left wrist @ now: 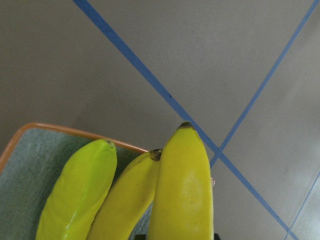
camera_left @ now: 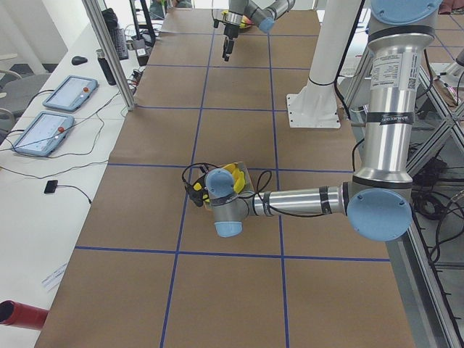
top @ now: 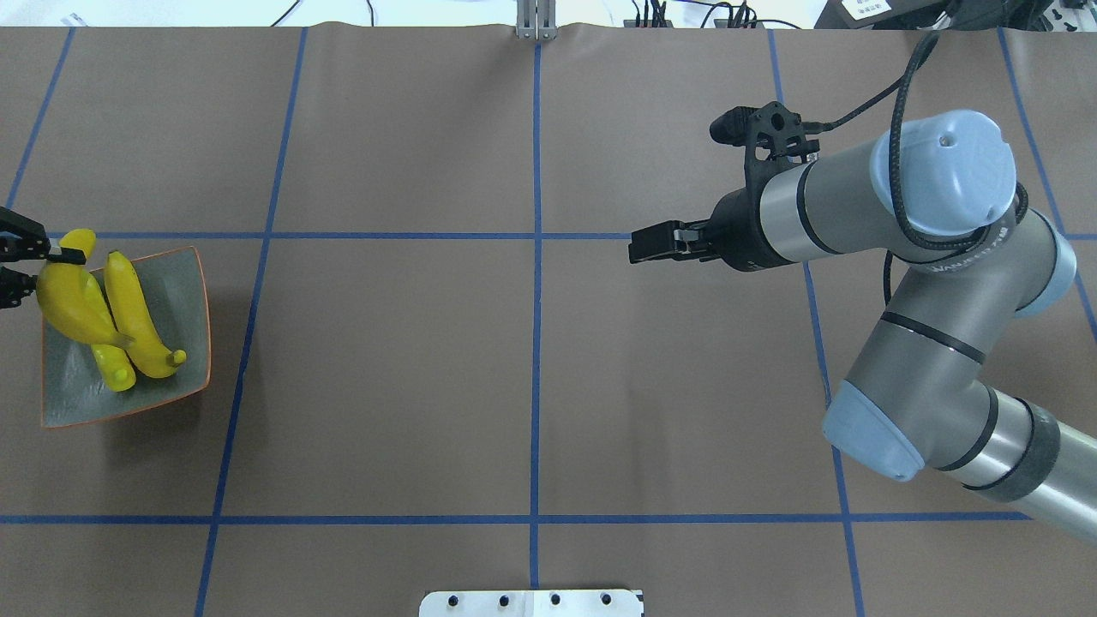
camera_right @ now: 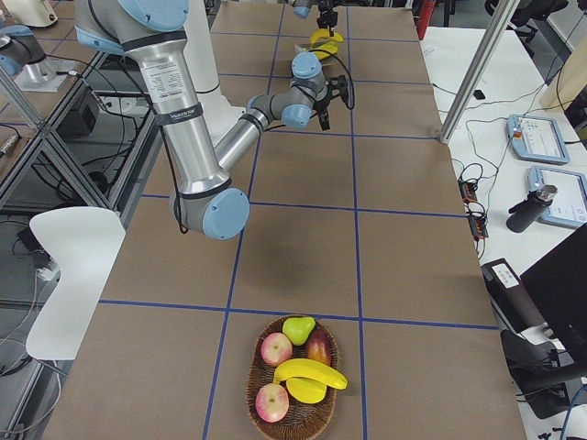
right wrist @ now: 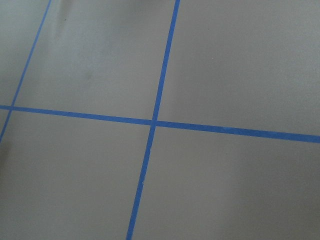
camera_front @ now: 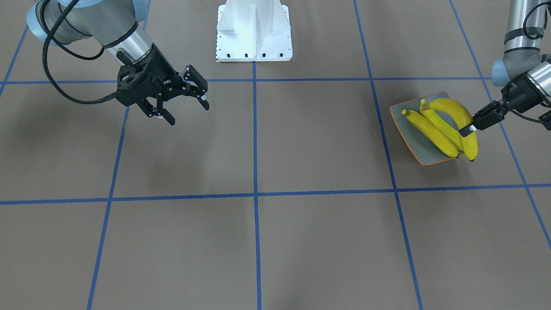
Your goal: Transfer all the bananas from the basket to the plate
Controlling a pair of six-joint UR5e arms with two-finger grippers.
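Note:
Two yellow bananas lie on the grey-green, orange-rimmed plate (camera_front: 409,129) near the table's end on my left. They rest side by side in it. My left gripper (camera_front: 467,130) is shut on the third banana (camera_front: 454,110), which is held over the plate; it is in the lower half of the left wrist view (left wrist: 182,190). In the overhead view the plate (top: 184,283) and left gripper (top: 34,267) are at the far left. A fourth banana (camera_right: 312,373) lies in the wicker basket (camera_right: 252,385). My right gripper (camera_front: 185,105) is open and empty above the bare table.
The basket also holds apples (camera_right: 275,349) and a green pear (camera_right: 298,329), at the table's end on my right. The white robot base (camera_front: 254,30) stands at mid-table on my side. Blue tape lines grid the brown table.

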